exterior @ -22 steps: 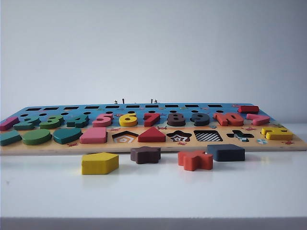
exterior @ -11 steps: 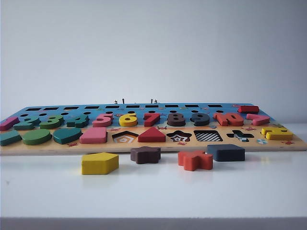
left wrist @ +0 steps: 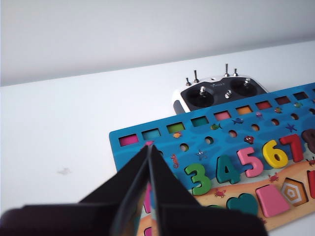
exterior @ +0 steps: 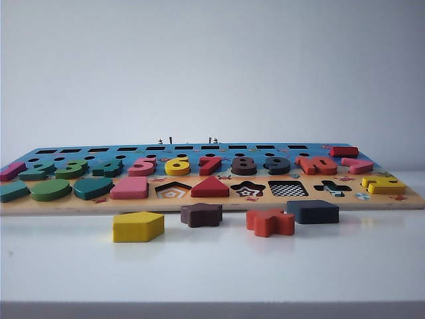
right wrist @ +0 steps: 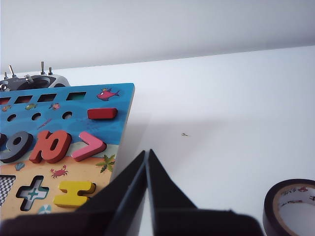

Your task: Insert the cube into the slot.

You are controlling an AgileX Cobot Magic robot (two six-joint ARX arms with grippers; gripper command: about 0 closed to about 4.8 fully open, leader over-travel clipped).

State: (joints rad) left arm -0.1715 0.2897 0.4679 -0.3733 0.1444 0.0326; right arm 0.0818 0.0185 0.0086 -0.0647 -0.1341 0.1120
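The board (exterior: 212, 174) lay on the table (exterior: 212, 266). Four loose pieces sat before its front edge, the cube (exterior: 313, 211) rightmost, just before and right of the slot (exterior: 287, 189). A remote (left wrist: 220, 92) lay behind the board.

A plain white table (exterior: 212, 266) fills the lower part of the exterior view, smooth and matte, with soft, faint shadows lying on it. Its front edge shows as a greyer band along the bottom. Behind it rises a bare, pale grey-white wall (exterior: 212, 66), evenly lit and unmarked. In both wrist views the same wall meets the far edge of the table in a straight line. The light is diffuse and cool, without hard highlights.
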